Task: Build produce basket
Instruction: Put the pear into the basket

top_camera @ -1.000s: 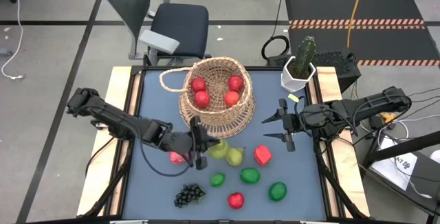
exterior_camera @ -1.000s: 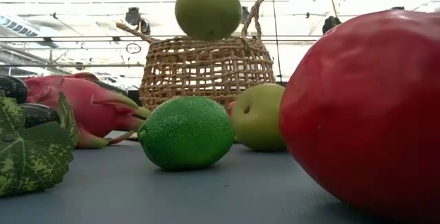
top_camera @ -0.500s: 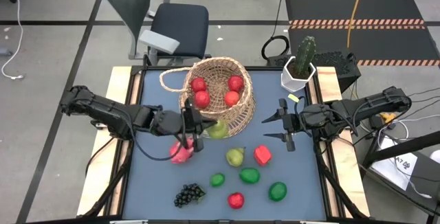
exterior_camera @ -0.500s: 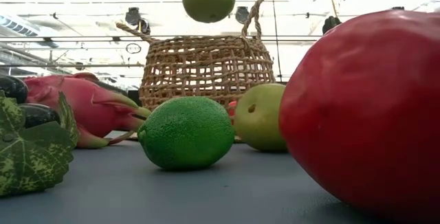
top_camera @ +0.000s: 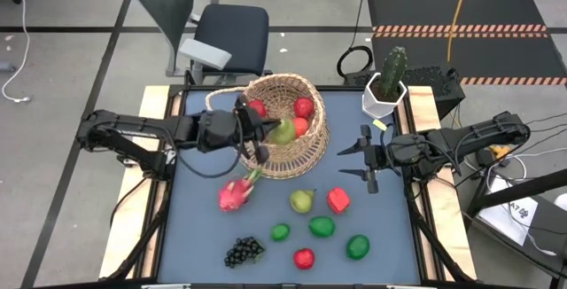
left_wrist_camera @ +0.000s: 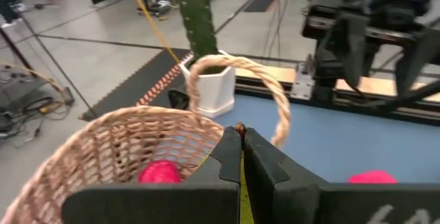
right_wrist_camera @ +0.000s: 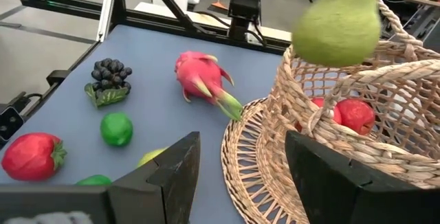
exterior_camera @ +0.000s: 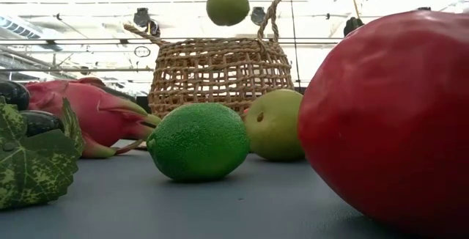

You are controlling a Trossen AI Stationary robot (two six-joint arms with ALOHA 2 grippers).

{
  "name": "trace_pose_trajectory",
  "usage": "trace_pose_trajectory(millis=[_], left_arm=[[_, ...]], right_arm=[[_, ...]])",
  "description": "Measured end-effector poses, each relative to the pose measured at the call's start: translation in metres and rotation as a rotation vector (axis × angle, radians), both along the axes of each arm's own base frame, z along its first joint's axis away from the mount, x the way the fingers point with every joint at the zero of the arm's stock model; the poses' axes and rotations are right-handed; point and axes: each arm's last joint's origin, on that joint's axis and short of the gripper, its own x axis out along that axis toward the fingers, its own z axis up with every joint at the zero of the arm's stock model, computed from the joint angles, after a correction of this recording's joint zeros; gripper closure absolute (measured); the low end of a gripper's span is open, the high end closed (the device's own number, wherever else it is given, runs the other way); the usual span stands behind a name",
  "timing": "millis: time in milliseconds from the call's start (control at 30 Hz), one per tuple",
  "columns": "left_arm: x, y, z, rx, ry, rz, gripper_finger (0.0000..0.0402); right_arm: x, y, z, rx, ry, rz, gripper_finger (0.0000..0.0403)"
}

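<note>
The woven basket point(top_camera: 301, 160) stands at the table's far middle with red apples point(top_camera: 257, 109) inside. My left gripper point(top_camera: 264, 131) reaches over its rim from the left, shut on a green pear point(top_camera: 282, 132). The pear point(exterior_camera: 228, 3) hangs above the basket point(exterior_camera: 220, 74). The rest of the produce lies on the near half of the table: a dragon fruit point(top_camera: 235, 191), a second pear point(top_camera: 302, 201), limes point(top_camera: 322, 227), a red fruit point(top_camera: 337, 200) and grapes point(top_camera: 244, 251). My right gripper point(top_camera: 365, 160) waits open at the right of the basket. My left gripper pinches the pear's stem point(left_wrist_camera: 239, 126) between its two shut fingers point(left_wrist_camera: 265, 162), at their free ends. The fingers come from the table's left, slanting a little downward. The pear point(right_wrist_camera: 338, 21) hangs neck up below them, clear of the basket's rim.
A white pot with a cactus point(top_camera: 385, 89) stands at the far right corner. The basket's looped handle point(top_camera: 221, 98) sticks out toward the far left. A strawberry point(top_camera: 304, 258) and a lime point(top_camera: 357, 246) lie near the front edge.
My left gripper, staying shut, has risen and swung toward the table's far edge, carrying the pear from in front of the basket's near wall to above its opening. The pear on the table has turned a little.
</note>
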Motion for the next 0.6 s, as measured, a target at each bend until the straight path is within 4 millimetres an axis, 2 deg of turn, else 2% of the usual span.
trace_pose_trajectory(millis=[367,600], left_arm=[[0.014,0.028,-0.016,0.015,0.056,0.107,0.0401],[0.025,0.034,-0.024,0.024,0.059,0.147,0.0401]], right_arm=[[0.0,0.0,0.001,0.001,-0.008,-0.003,0.0195],[0.0,-0.002,0.001,-0.026,-0.015,-0.067,0.0206]])
